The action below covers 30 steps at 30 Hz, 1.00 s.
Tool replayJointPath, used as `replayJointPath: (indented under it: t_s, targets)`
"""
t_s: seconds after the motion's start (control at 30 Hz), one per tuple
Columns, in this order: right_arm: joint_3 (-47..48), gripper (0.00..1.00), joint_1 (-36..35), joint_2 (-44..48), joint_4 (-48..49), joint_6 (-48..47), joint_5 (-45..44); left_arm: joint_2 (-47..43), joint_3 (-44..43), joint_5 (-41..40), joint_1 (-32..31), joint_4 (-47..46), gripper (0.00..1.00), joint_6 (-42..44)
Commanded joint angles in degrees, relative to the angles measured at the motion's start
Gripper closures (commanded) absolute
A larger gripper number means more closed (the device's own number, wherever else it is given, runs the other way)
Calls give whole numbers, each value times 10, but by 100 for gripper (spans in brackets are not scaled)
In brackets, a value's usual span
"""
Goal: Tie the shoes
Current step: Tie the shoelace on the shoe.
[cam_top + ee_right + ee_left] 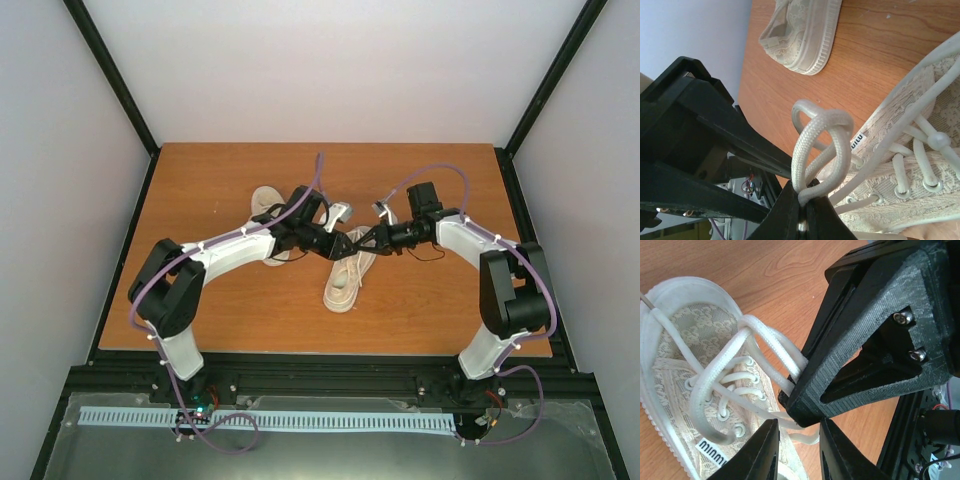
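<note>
In the left wrist view, the right gripper (794,404) hides where the laces (771,342) end. From above, the left arm (235,247) covers part of the far shoe (264,203). On the near shoe (343,285), the laces look too small for you to follow.

Found just one marking: dark lettering, seemingly "miu miu", seen upside down on a small white tab (715,449) beside the eyelets of the shoe (675,340), only partly shown from the right wrist
</note>
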<state>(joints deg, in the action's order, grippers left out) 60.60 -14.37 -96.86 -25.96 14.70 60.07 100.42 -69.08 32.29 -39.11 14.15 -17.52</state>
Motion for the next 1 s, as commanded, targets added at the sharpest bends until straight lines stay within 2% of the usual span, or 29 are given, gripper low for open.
replayJointPath:
  t_s: [0.0, 0.47, 0.57, 0.77, 0.97]
  targets:
    - [13, 97, 3, -9, -1, 13, 41, 13, -8, -14, -2, -32, 74, 13]
    - [15, 97, 27, -33, 3, 42, 58, 34, -7, 23, -4, -57, 63, 7]
    - [16, 97, 30, -37, 0, 45, 62, 38, -8, 21, -4, -55, 63, 11]
    - [13, 97, 33, -40, -4, 43, 67, 56, -15, 20, -6, -49, 74, 19]
    - [12, 97, 35, -42, -7, 43, 72, 65, -23, 20, -7, -52, 72, 20]
